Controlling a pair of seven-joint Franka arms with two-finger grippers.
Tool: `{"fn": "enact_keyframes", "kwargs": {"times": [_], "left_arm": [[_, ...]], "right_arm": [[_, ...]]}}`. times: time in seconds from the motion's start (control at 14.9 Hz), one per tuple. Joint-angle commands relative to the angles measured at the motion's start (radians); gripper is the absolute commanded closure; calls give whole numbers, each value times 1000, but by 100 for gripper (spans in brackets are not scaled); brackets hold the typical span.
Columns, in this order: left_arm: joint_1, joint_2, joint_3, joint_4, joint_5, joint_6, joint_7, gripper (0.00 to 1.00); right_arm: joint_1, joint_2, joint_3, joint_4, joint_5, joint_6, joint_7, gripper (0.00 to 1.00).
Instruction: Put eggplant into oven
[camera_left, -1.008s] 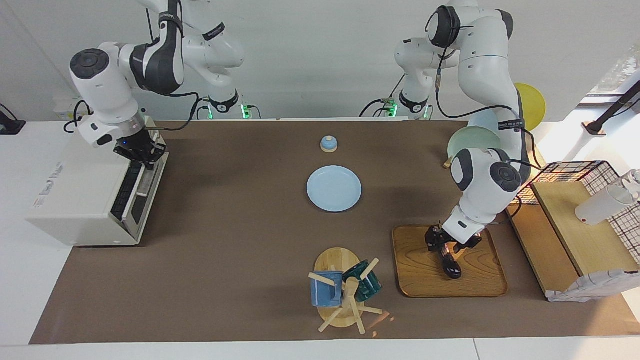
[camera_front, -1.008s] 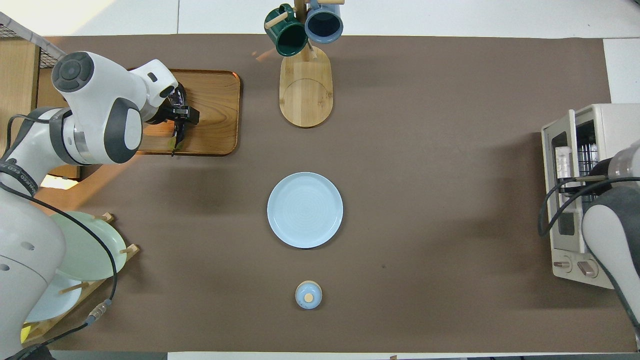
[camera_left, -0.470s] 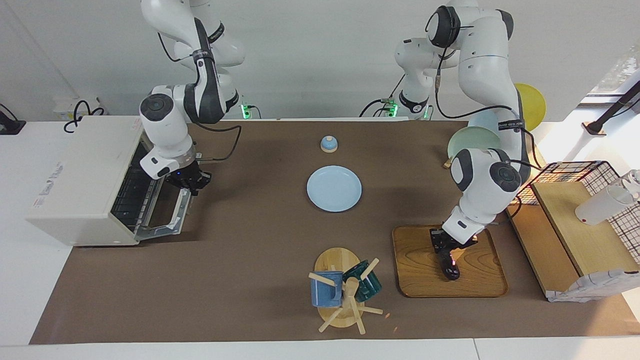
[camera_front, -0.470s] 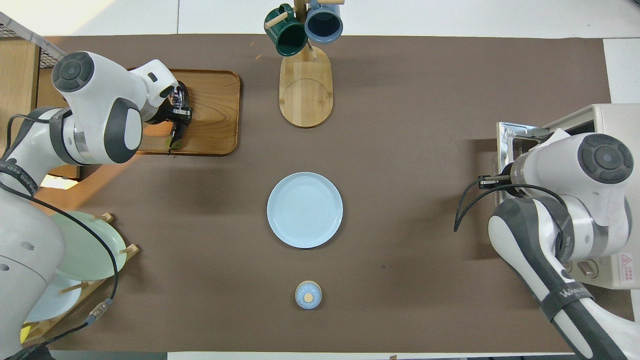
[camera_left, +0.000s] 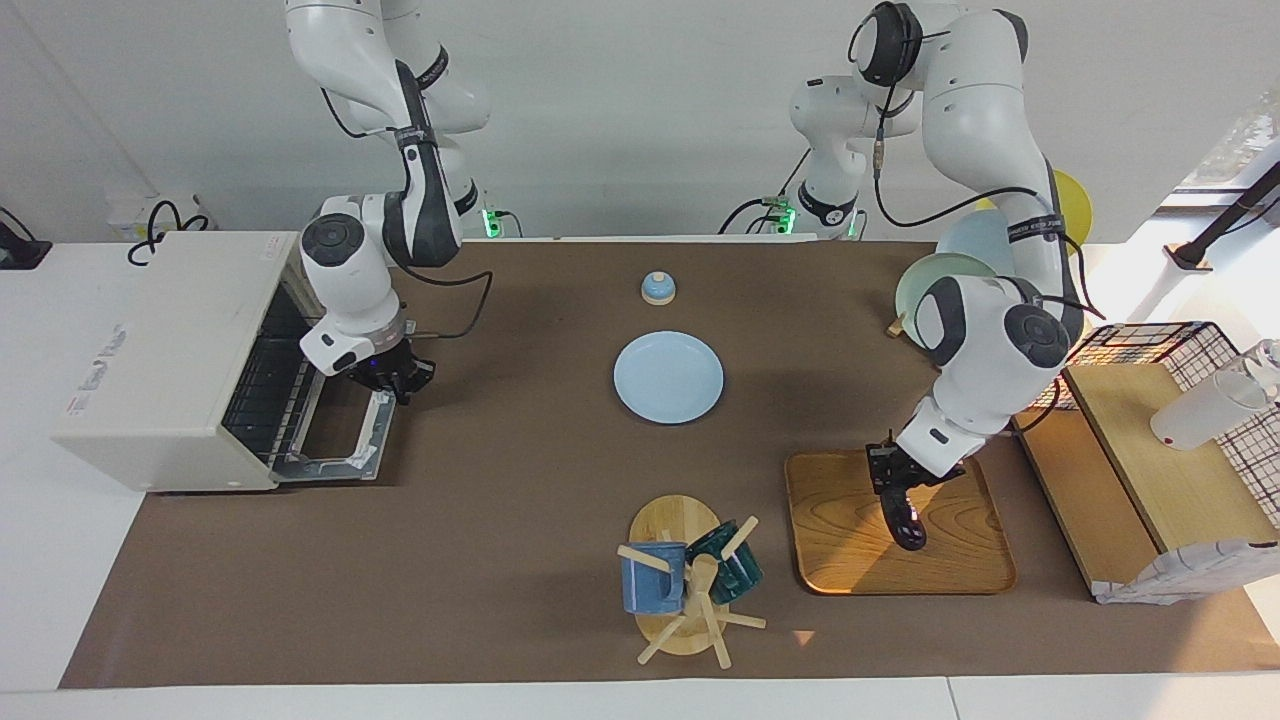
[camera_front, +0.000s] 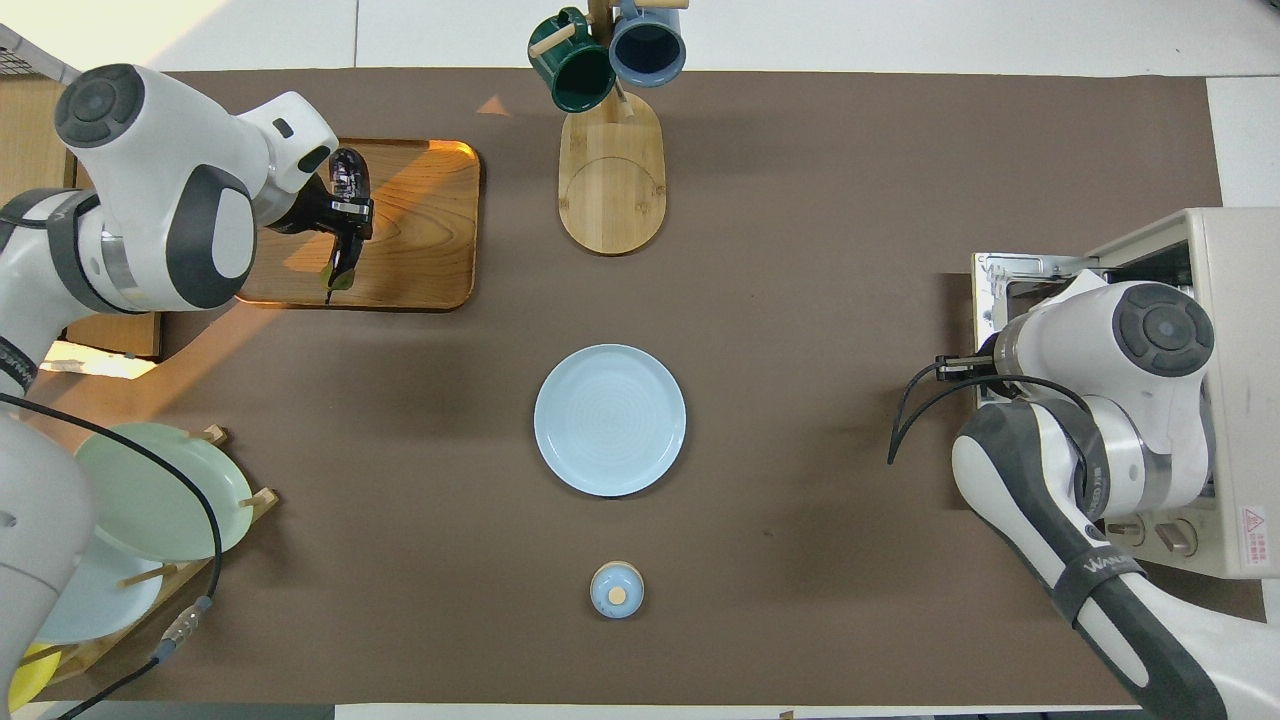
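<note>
The dark purple eggplant (camera_left: 903, 516) hangs in my left gripper (camera_left: 893, 484), which is shut on it and holds it a little above the wooden tray (camera_left: 850, 555). In the overhead view the eggplant (camera_front: 349, 176) and left gripper (camera_front: 345, 215) are over the tray (camera_front: 430, 240). The white oven (camera_left: 150, 360) stands at the right arm's end of the table with its door (camera_left: 335, 440) folded down flat and the wire rack (camera_left: 262, 385) showing. My right gripper (camera_left: 390, 378) is at the door's outer edge, shut. In the overhead view the oven (camera_front: 1235, 300) is partly hidden by the right arm.
A light blue plate (camera_left: 668, 377) lies mid-table, with a small blue lidded pot (camera_left: 658, 288) nearer to the robots. A mug tree (camera_left: 690, 585) with two mugs stands beside the tray. A plate rack (camera_left: 950, 285) and a wooden shelf with a wire basket (camera_left: 1150, 440) stand at the left arm's end.
The right gripper pulled the oven door from nearly shut down to flat open. The left gripper closed on the eggplant and raised it slightly off the tray.
</note>
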Motion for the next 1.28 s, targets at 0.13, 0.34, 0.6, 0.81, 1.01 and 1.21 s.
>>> {"fn": "enact_keyframes", "kwargs": {"times": [0.13,0.34,0.6,0.81,1.01,1.21], "left_arm": [[-68,-186,4,-54,-53,-195,-124,100],[-188,-273,4,-134,-55,-195,-309,100],[-354,-333,4,-262,-55,-99,-509,100],[-493,-382,4,-460,-55,152,-633,100],[-570,-357,5,-552,-55,301,-681,100],[-598,-300,5,-562,-55,352,-692,100]], "right_arm": [[-32,16,-13,3,-7,26,-2,100],[5,14,12,11,73,11,-2,100],[37,13,14,44,86,-21,-2,43],[57,-18,14,64,86,-61,-8,0],[63,-38,14,83,86,-90,-8,0],[62,-58,14,86,86,-148,-15,0]]}}
